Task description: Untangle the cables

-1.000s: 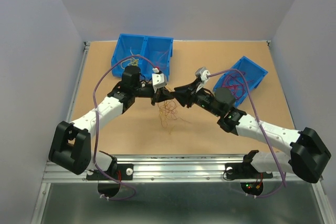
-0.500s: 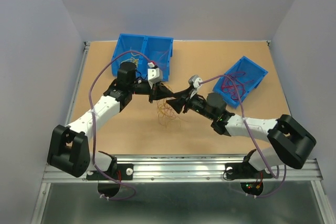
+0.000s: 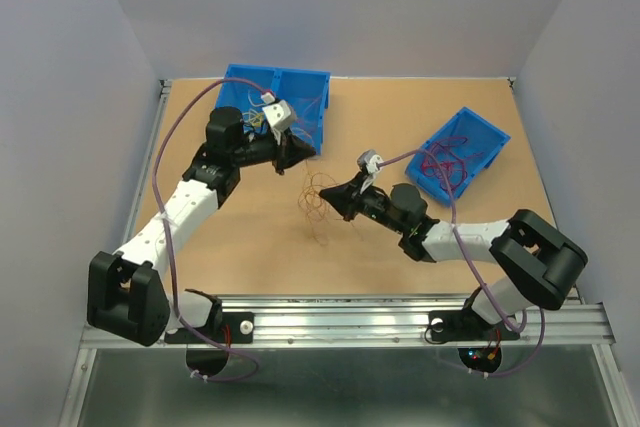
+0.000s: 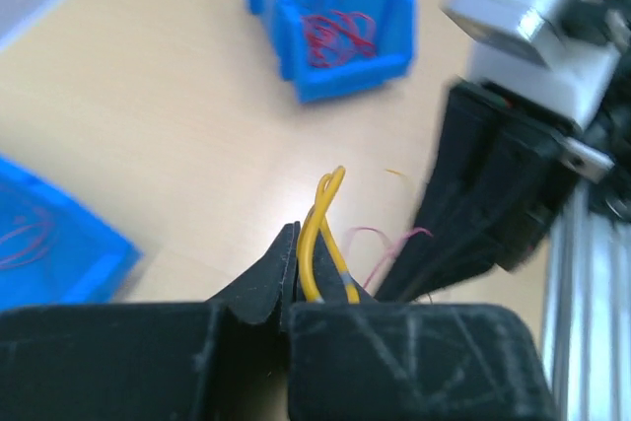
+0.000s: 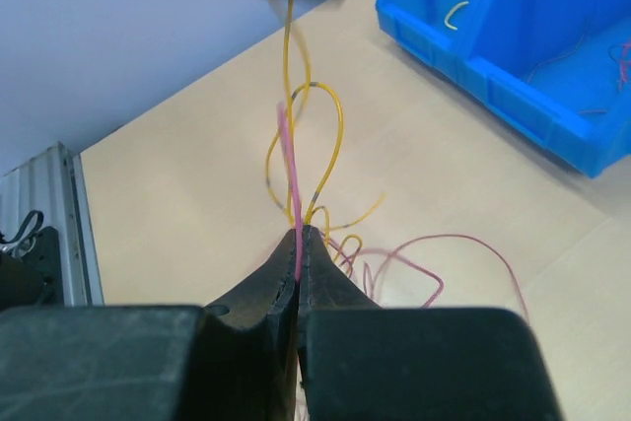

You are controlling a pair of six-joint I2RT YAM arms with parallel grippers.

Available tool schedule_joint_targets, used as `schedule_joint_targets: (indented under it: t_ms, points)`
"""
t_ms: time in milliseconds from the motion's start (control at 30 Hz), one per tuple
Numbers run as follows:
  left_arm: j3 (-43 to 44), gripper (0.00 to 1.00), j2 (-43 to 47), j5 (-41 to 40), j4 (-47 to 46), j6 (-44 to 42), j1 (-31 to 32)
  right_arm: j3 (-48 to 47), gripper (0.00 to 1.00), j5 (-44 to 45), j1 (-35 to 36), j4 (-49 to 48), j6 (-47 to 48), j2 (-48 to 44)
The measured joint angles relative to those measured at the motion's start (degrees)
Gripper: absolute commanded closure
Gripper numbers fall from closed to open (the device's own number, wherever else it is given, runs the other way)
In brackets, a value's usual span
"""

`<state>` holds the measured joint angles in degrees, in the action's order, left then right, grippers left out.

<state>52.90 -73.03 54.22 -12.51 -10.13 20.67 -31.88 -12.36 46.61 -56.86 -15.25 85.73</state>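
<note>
A small tangle of thin cables (image 3: 318, 199) hangs over the middle of the table between the two grippers. My left gripper (image 3: 297, 152) is shut on a yellow cable (image 4: 320, 239), close to the double blue bin (image 3: 290, 87). My right gripper (image 3: 338, 197) is shut on a pink cable (image 5: 289, 179), beside the tangle. In the right wrist view, yellow cable loops (image 5: 330, 135) rise from the fingertips toward the left gripper above, and a pink loop (image 5: 463, 248) hangs above the table.
The double blue bin at the back left holds thin wires. A single blue bin (image 3: 480, 142) at the right, tilted, holds red wires (image 3: 443, 162); it also shows in the left wrist view (image 4: 340, 22). The metal rail (image 3: 340, 322) runs along the near edge.
My left gripper has pulled back and left toward the double bin with the yellow cable. My right gripper has shifted left and slightly nearer. The tangle stretched between them.
</note>
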Motion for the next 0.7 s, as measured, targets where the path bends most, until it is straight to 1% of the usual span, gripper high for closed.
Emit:
schedule_joint_targets:
  t_ms: [67, 167, 267, 300, 333, 367, 433, 567, 700]
  points:
    - [3.0, 1.00, 0.0, -4.7, 1.3, 1.7, -1.2, 1.5, 0.99, 0.9, 0.0, -1.4, -0.2, 0.0]
    - [11.6, 1.00, -0.1, -12.0, 4.0, 4.0, -4.2, 3.4, 0.99, 1.7, 0.0, -2.0, -0.5, 0.3]
    - [22.4, 1.00, -0.7, -18.3, 5.9, 4.8, -7.0, 5.2, 0.99, 2.1, 0.0, -3.3, -1.1, 1.9]
    - [27.7, 1.00, -1.1, -21.6, 6.8, 4.9, -8.0, 5.7, 0.99, 2.1, 0.0, -3.8, -1.3, 2.6]
    - [30.7, 1.00, -1.3, -23.5, 6.9, 4.9, -8.6, 6.3, 1.00, 2.1, 0.0, -4.1, -1.5, 3.6]
    - [34.9, 1.00, -1.5, -27.0, 7.0, 4.6, -9.0, 6.7, 0.99, 2.2, 0.0, -4.2, -1.7, 4.4]
    - [39.6, 1.00, -1.6, -30.6, 7.0, 4.3, -9.2, 7.3, 1.00, 2.3, 0.0, -4.6, -1.9, 5.9]
    - [49.8, 1.00, -3.3, -40.4, 7.4, 1.9, -9.9, 8.2, 1.00, 2.3, 0.0, -5.8, -2.5, 7.4]
    - [57.9, 1.00, -7.2, -45.3, 8.7, 0.2, -11.4, 9.1, 1.00, 2.3, 0.0, -7.6, -2.8, 7.6]
